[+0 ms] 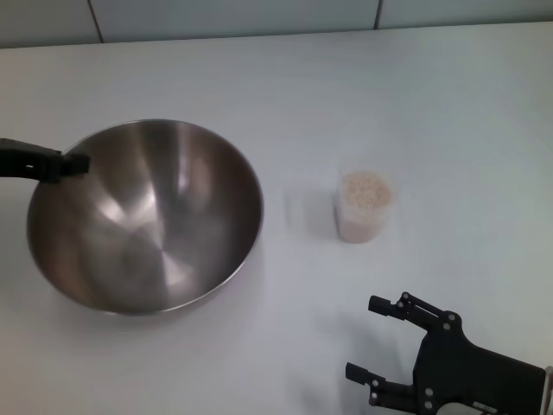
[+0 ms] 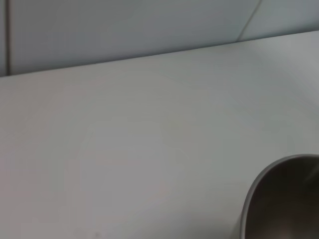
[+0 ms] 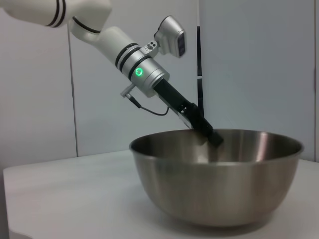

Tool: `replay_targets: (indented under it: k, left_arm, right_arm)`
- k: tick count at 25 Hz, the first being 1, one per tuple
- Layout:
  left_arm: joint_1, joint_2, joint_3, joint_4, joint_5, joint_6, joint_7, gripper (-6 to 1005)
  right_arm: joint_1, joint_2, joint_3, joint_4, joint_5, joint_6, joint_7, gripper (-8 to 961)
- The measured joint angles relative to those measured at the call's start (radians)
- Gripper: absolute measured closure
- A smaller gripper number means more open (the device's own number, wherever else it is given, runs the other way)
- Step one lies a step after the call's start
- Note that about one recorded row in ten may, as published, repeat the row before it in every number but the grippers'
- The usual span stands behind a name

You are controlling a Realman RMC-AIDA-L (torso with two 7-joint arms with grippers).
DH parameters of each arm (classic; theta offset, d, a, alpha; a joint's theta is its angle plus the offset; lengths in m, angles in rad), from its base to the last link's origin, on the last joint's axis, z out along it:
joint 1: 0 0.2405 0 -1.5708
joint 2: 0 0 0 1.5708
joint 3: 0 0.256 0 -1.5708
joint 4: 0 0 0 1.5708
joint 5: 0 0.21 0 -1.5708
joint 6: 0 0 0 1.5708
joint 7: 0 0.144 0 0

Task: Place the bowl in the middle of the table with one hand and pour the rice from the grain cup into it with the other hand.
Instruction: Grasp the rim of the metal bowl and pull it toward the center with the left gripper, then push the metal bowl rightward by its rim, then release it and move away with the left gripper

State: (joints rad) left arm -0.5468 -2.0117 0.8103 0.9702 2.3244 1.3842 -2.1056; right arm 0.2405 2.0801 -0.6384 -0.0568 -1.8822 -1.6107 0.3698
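Observation:
The steel bowl (image 1: 147, 216) stands left of the table's (image 1: 415, 95) middle. My left gripper (image 1: 73, 162) reaches in from the left and is shut on the bowl's left rim, one finger inside. The right wrist view shows the same grip (image 3: 213, 138) on the far rim of the bowl (image 3: 219, 184). A piece of the rim shows in the left wrist view (image 2: 279, 199). The grain cup (image 1: 365, 207) stands upright to the right of the bowl, full of rice (image 1: 365, 190). My right gripper (image 1: 365, 337) is open and empty, near the front edge, below the cup.
A grey wall panel (image 1: 233, 17) runs along the table's far edge. Bare tabletop lies between the bowl and the cup and to the right of the cup.

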Motion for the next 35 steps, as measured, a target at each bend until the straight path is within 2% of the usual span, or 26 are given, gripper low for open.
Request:
replay_targets:
  k: [4, 7, 11, 13, 14, 19, 35]
  left_arm:
    - [-0.069, 0.026, -0.041, -0.116, -0.005, 0.024, 0.015, 963]
    - [-0.104, 0.029, -0.07, -0.157, -0.008, 0.046, 0.042, 967]
    - [-0.121, 0.01, -0.072, -0.152, -0.009, 0.043, 0.059, 969]
    - [-0.129, -0.006, -0.069, -0.154, -0.009, 0.033, 0.074, 969]
    - [-0.137, -0.022, -0.067, -0.158, -0.006, 0.021, 0.086, 969]
    - [-0.143, -0.043, -0.051, -0.156, -0.001, 0.004, 0.092, 969]
    - [-0.132, -0.041, -0.04, -0.161, 0.0, -0.029, 0.089, 968]
  right_arm:
    - [-0.001, 0.001, 0.0, 0.0, 0.0, 0.0, 0.0, 125]
    - [-0.001, 0.001, 0.0, 0.0, 0.0, 0.0, 0.0, 127]
    - [-0.001, 0.002, 0.001, 0.0, 0.0, 0.0, -0.001, 130]
    - [-0.001, 0.002, 0.001, 0.0, 0.0, 0.0, -0.001, 132]
    - [-0.001, 0.002, 0.002, 0.0, 0.0, 0.0, -0.001, 133]
    - [-0.001, 0.002, 0.001, 0.0, 0.0, 0.0, -0.003, 137]
    - [-0.002, 0.0, 0.004, -0.002, 0.0, 0.0, -0.006, 149]
